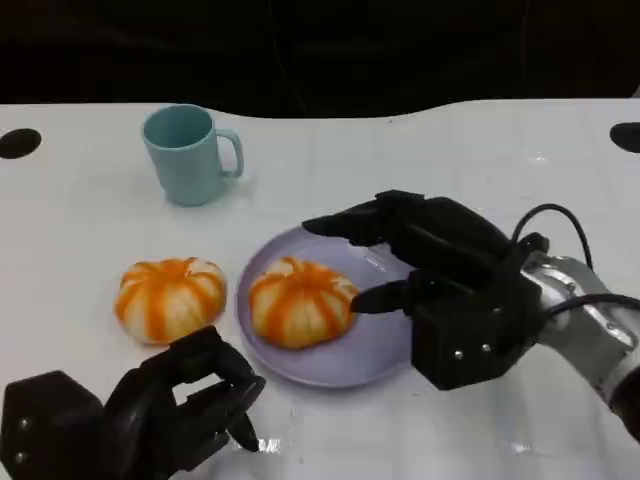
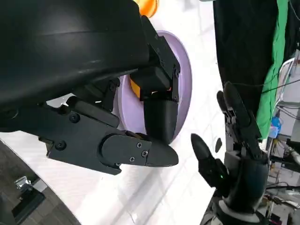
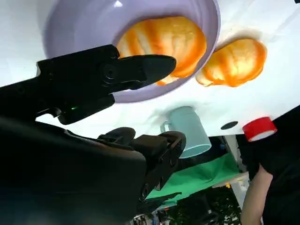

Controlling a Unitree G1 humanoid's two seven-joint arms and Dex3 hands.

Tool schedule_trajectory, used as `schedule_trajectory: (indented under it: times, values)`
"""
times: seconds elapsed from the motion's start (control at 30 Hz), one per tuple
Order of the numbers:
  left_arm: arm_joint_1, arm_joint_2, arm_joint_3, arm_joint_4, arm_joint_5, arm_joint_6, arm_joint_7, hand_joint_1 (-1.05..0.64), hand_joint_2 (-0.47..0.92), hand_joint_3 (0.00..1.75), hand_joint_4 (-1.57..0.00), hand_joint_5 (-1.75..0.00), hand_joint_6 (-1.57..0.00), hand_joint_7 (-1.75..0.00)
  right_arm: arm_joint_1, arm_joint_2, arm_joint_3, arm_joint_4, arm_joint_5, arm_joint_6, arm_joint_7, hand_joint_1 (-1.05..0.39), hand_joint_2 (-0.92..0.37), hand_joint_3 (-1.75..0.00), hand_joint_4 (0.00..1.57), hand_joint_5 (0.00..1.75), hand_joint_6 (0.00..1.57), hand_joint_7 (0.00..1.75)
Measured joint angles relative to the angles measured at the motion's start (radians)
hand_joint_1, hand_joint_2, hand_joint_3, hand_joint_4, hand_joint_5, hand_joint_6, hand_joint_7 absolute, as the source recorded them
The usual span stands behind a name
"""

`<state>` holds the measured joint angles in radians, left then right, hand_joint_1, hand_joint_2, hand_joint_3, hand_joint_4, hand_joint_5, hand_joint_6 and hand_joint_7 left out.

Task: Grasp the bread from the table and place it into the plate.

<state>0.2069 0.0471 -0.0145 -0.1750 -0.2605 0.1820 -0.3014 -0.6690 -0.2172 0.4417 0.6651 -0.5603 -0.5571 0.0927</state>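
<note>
Orange-striped bread [image 1: 300,302] on lilac plate [image 1: 380,350]; second bread [image 1: 168,297] beside plate.

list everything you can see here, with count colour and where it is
bread: 2, pale with orange stripes; one on the plate, one on the table left of the plate
plate: 1, lilac, table centre
mug: 1, light blue, upright, behind the left bread
table: 1, white
red round thing: 1, at the table edge, too small to identify
person: 1, dark top, beside the table
left hand: 1, black, near the front edge, holding nothing
right hand: 1, black, open, over the plate's right side
</note>
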Motion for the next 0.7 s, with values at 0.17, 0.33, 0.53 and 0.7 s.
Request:
schedule_trajectory:
  times: [0.17,0.33,0.53,0.7]
  values:
    - [0.000,-0.001,-0.001,0.000,0.000,-0.001,0.000,-0.54,0.92,0.27,-0.73,-1.75,-0.66,-1.53,0.077,-0.052,-0.030,-0.121,0.020,0.005,0.037,-0.57,-0.92,-0.11,0.20,0.48,0.40,0.04]
    - [-0.001,0.000,-0.001,0.001,0.000,-0.005,0.000,-0.54,0.92,0.27,-0.73,-1.75,-0.66,-1.52,0.158,-0.105,-0.067,-0.235,0.046,0.007,0.067,-0.49,-0.91,-0.04,0.25,0.49,0.46,0.05]
    - [0.000,0.001,-0.003,0.001,0.001,-0.005,0.000,-0.54,0.92,0.27,-0.73,-1.75,-0.66,-1.52,0.264,-0.164,-0.115,-0.356,0.091,0.004,0.109,-0.36,-0.88,-0.01,0.33,0.48,0.55,0.07]
    - [-0.002,0.000,-0.008,0.002,0.001,-0.007,0.000,-0.54,0.92,0.28,-0.74,-1.75,-0.67,-1.52,0.335,-0.207,-0.155,-0.424,0.123,-0.001,0.123,-0.25,-0.87,0.00,0.45,0.50,0.68,0.11]
